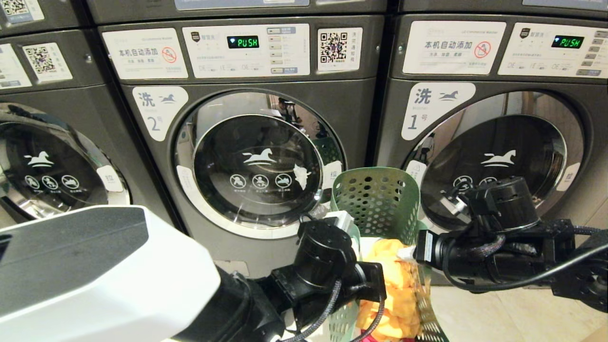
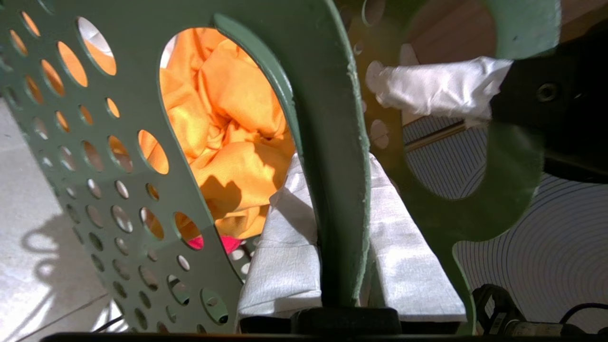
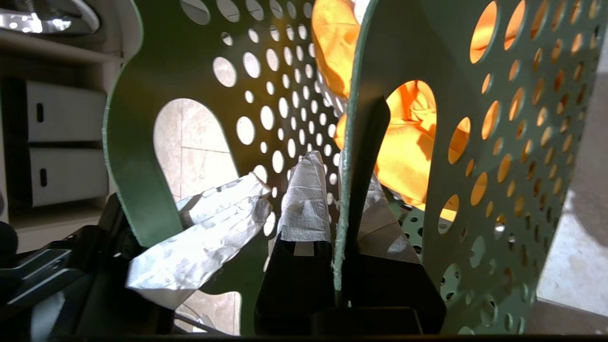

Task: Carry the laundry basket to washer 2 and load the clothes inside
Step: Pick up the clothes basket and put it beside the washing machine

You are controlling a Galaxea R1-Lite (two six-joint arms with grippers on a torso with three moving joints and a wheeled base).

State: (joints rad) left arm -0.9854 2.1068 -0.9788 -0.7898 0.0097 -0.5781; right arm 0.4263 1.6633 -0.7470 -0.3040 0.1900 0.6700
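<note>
Pale tiled floor [image 1: 513, 308] — washer 2 [image 1: 256, 161] standing directly on it.

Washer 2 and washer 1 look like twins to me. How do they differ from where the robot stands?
Washer 2 carries a white label with a blue "2"; washer 1 carries a "1". Washer 2 stands almost straight ahead with its whole round door in sight, while washer 1 stands to the right, its door partly hidden behind the laundry basket and the right arm. Both are dark grey, doors shut, with a white horse logo and a green "PUSH" display.
</note>
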